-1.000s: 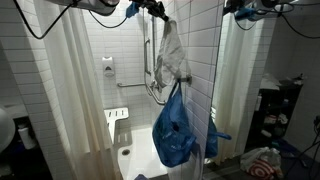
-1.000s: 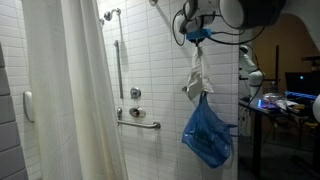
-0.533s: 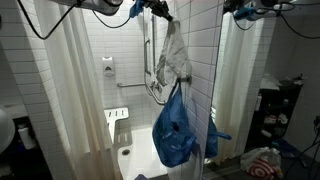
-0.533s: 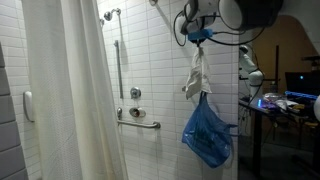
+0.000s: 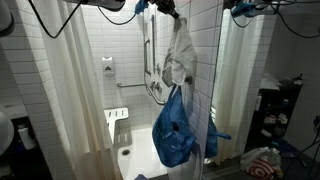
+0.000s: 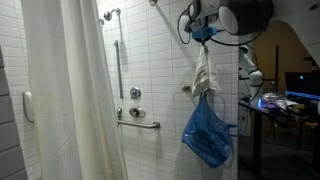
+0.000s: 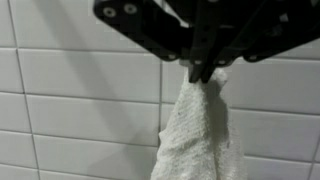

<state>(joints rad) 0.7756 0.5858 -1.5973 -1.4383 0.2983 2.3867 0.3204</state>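
At the far left in both exterior views hangs the long white shower curtain (image 6: 65, 90), drawn partway across the stall. Past it, on the white tiled wall (image 6: 160, 70), I see the vertical chrome shower rail (image 6: 117, 55). Lower down is the horizontal chrome grab bar (image 6: 139, 122). In an exterior view a small white wall dispenser (image 5: 107, 67) sits on the back tiles above a white fold-down shower seat (image 5: 118, 114).

Further right, high at the top of the view, are my fingers (image 6: 204, 37), clenched tight on the top of a white terry-cloth towel (image 6: 204, 78). The wrist view shows it plainly. My fingers (image 7: 203, 68) meet with a pinch of cloth squeezed between their black tips. The rest of the towel (image 7: 200, 135) drops straight down in front of the tiles, bunched and narrow at the top and wider below. It hangs from my grip close to the wall.

Just beneath its lower end hangs a blue crinkled plastic bag (image 6: 207, 133), full and rounded. The towel's lower end reaches the bag's top, though I cannot tell whether the two touch.
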